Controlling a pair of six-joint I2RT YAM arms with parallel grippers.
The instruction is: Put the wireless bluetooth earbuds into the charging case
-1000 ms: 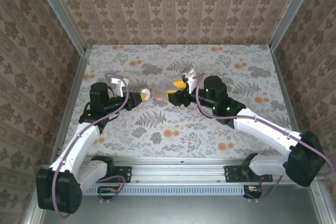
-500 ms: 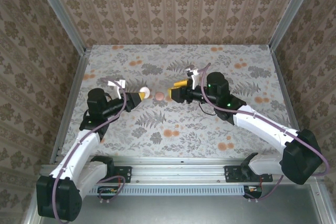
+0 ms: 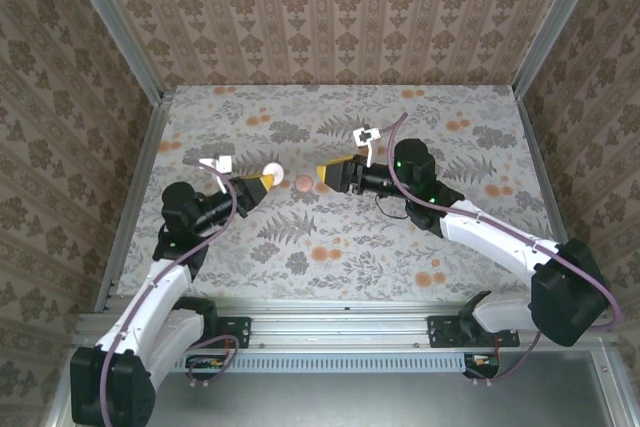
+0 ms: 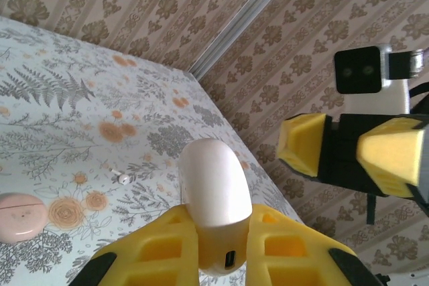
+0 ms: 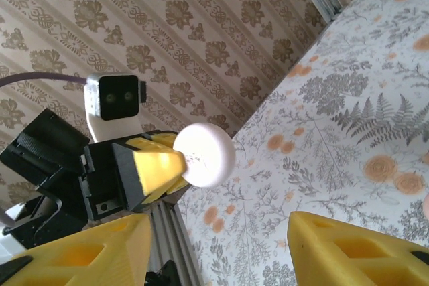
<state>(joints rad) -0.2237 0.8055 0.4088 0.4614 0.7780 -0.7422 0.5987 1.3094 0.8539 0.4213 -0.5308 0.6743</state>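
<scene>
My left gripper (image 3: 262, 181) is shut on a cream-white rounded charging case (image 3: 272, 171), held off the table with its lid closed and its port end between the yellow fingers (image 4: 167, 246). The case (image 4: 213, 195) shows close up in the left wrist view. One tiny white earbud (image 4: 124, 178) lies on the floral table beyond it. My right gripper (image 3: 325, 175) faces the case from the right, open, a short gap away. In the right wrist view the case (image 5: 204, 154) sits ahead of my right gripper (image 5: 221, 252), with nothing between the fingers.
A salmon-pink round disc (image 3: 303, 184) lies on the table between the two grippers, also the disc (image 4: 20, 207) at the left edge of the left wrist view. Patterned walls and metal corner posts (image 3: 115, 17) enclose the table.
The left gripper has lifted the white case up and away from the pink disc. The right gripper has swung level towards the case and narrowed slightly.
</scene>
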